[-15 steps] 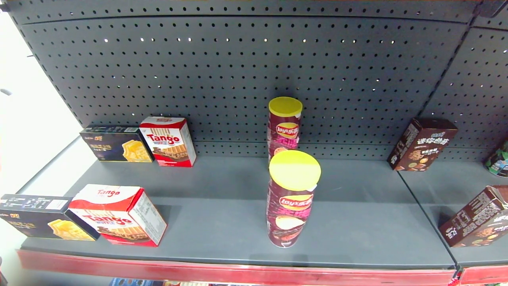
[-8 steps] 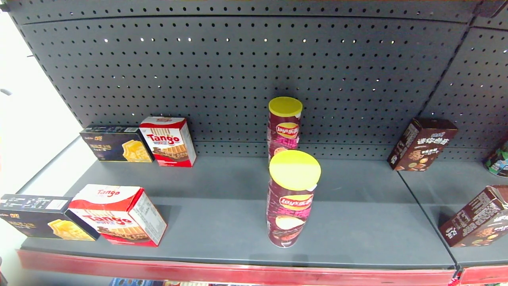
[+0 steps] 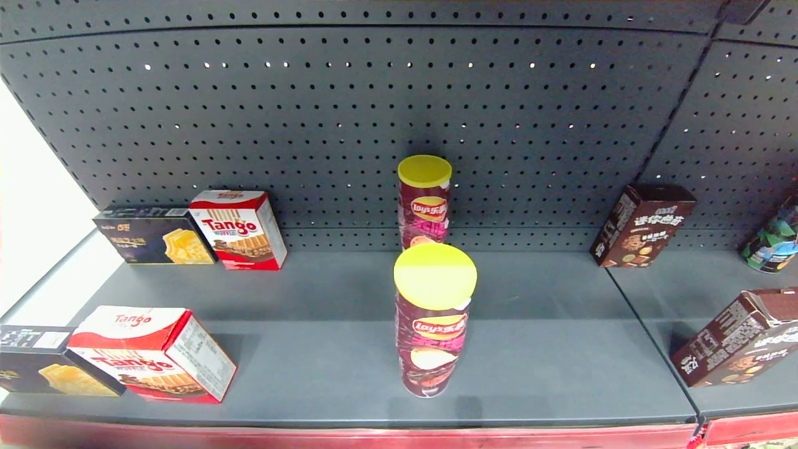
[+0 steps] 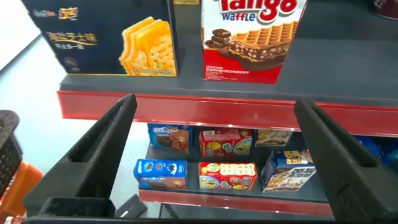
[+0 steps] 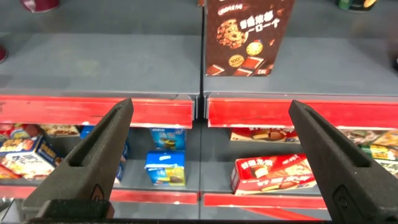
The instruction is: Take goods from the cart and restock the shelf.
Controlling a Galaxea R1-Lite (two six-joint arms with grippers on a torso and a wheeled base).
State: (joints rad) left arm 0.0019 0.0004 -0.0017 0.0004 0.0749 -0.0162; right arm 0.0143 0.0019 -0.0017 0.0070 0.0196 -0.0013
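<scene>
Two maroon chip cans with yellow lids stand upright mid-shelf, the front one (image 3: 433, 324) ahead of the rear one (image 3: 424, 199). At the left are red-and-white wafer boxes (image 3: 149, 355) (image 3: 240, 229) and dark cracker boxes (image 3: 153, 236) (image 3: 43, 368). My left gripper (image 4: 214, 162) hangs open and empty below the shelf's red front edge (image 4: 186, 106), under a wafer box (image 4: 252, 37) and a cracker box (image 4: 112, 37). My right gripper (image 5: 208, 162) is open and empty too, in front of the red edge (image 5: 155, 111) beneath a brown cookie box (image 5: 245, 34).
The grey shelf board (image 3: 561, 349) has wide bare room on both sides of the cans. Brown cookie boxes (image 3: 642, 226) (image 3: 729, 337) and a green can (image 3: 770, 243) sit at the right. Lower shelves hold several snack packs (image 4: 227, 174) (image 5: 270, 171). A black mesh basket edge (image 4: 7, 155) shows beside the left gripper.
The head camera has shifted, so the whole shelf picture slid left and a little down. The goods keep their places on the shelf.
</scene>
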